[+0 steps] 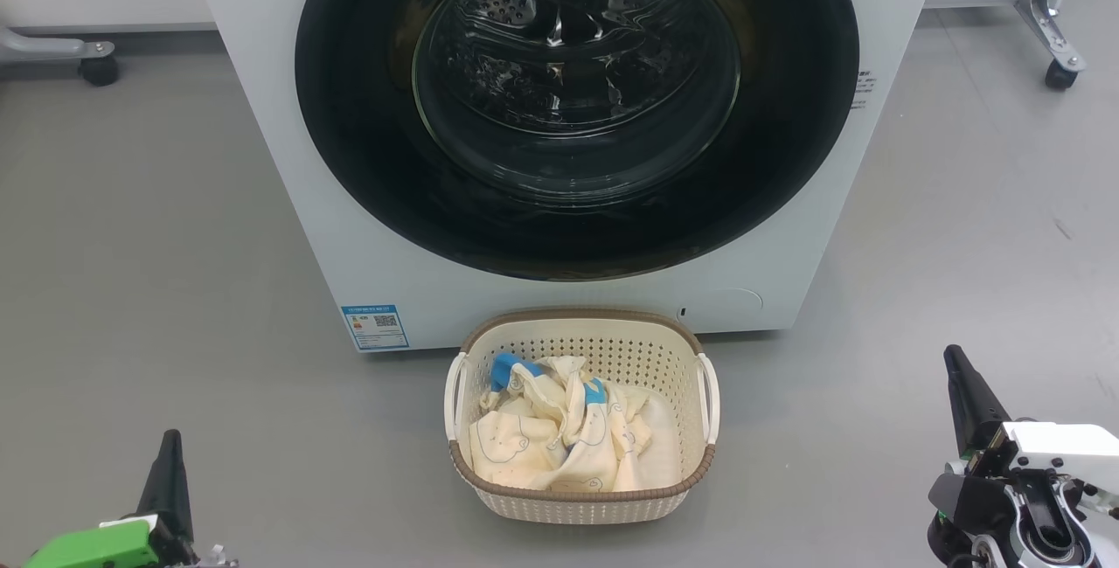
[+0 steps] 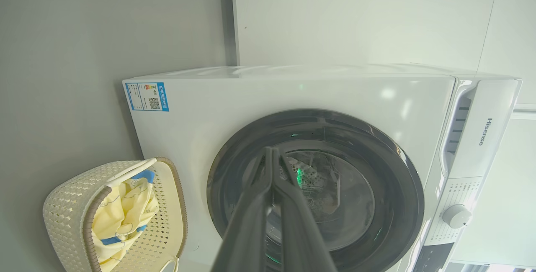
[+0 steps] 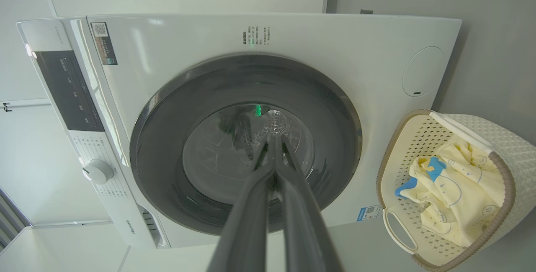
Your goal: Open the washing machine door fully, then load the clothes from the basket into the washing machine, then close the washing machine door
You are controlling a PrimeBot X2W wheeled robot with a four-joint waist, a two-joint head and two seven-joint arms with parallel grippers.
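The white washing machine stands ahead with its round black-rimmed door closed flat against the front. On the floor just before it sits the cream basket, holding the cream clothes with blue trim. My left gripper is low at the left, shut and holding nothing, well back from the basket. At the lower right my right gripper is shut too, with nothing in it. The left wrist view shows the door and basket beyond my left gripper; the right wrist view shows door, basket and my right gripper.
Grey floor spreads on both sides of the basket. A castor of a metal frame stands at the far left, and another castor at the far right. A blue label sits low on the machine's front.
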